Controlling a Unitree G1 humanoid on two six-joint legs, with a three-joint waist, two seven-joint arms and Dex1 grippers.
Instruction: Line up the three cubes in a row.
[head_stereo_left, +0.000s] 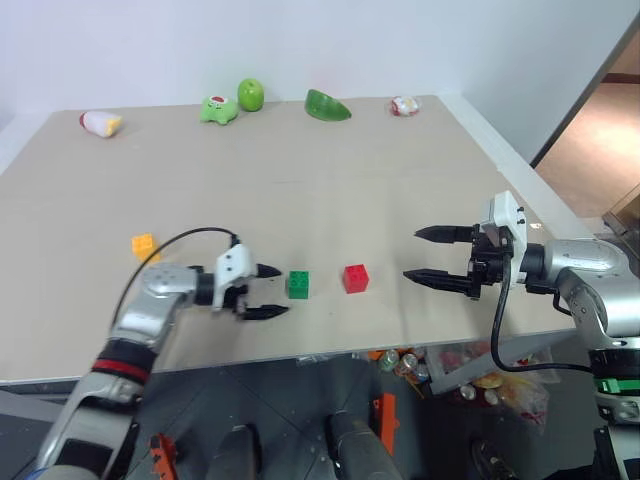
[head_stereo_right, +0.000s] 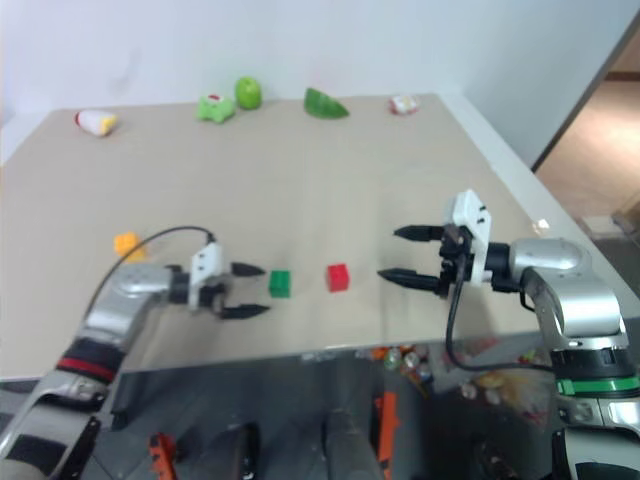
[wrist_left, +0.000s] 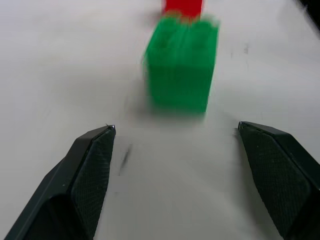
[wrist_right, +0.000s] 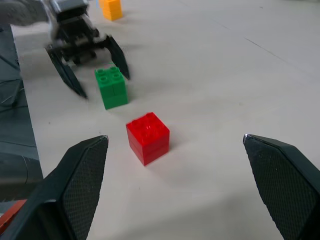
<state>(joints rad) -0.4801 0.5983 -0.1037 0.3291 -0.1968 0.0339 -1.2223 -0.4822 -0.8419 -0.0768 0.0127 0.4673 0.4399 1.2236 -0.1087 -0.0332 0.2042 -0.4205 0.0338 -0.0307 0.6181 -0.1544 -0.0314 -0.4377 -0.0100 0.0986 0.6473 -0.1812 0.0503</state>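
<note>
Resting on the beige table (head_stereo_left: 330, 160): three studded cubes of equal size, one each; green cube (head_stereo_left: 298, 284), red cube (head_stereo_left: 355, 278) just at its 3 o'clock, yellow cube (head_stereo_left: 144, 244) well apart toward 9–10 o'clock; left gripper (head_stereo_left: 268, 291) spread apart, empty, green cube just beyond its tips at 3 o'clock; right gripper (head_stereo_left: 426, 255) spread wide, empty, red cube at its 9 o'clock.

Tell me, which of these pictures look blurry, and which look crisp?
Left wrist view: the green cube and the red cube behind it are smeared. Right wrist view: both cubes are crisp, but the left gripper is streaked. Right eye view: softer than the left eye view.
</note>
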